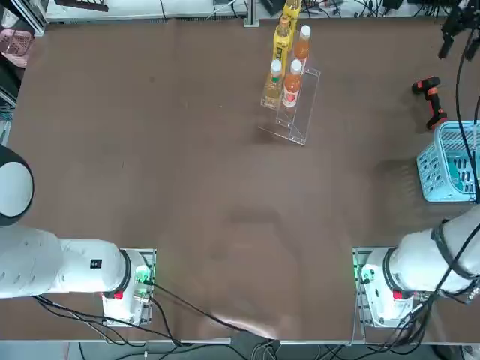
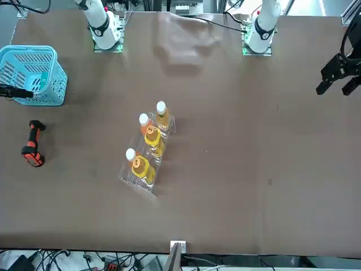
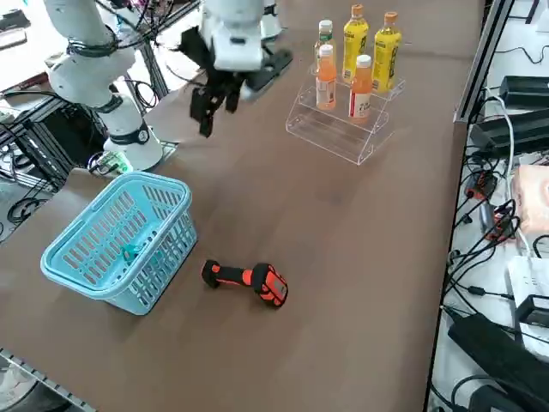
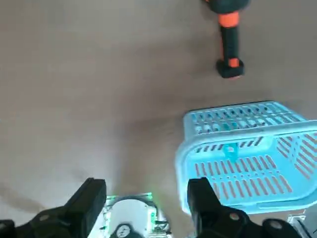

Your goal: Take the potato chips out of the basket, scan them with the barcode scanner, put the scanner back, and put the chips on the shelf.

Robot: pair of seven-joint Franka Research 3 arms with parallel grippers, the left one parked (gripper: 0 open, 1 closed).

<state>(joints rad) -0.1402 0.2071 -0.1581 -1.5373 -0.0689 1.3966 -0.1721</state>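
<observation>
The pincer (image 4: 147,186) hangs spread above the desk (image 3: 343,283), with nothing between its fingers, and the blue lattice basket (image 4: 247,173) lies below and off to its right. In that basket sits the teal packet of potato chips (image 3: 130,251), low down and close to a side wall, so the step in hand looks to be the reach for it; the task seems barely begun. To do it well, bring the pincer across until it is centred over the packet, not the basket, then turn it so one finger can slip down on each flat side. Go down straight and slowly: the nearby wall leaves little room, and a finger that catches the lattice could drag the basket along. Close lightly, as a packet like this will probably crumple, and lift clear of the rim before moving sideways. The black and red barcode scanner (image 3: 249,279) lies on its side beyond the basket, ahead of the pincer and away from the arm's base, where a low swing might knock it. Well off to the pincer's left, the clear stepped shelf (image 1: 292,131) carries orange and yellow drink bottles (image 1: 291,86), all upright; the chips will want a careful approach there later.
</observation>
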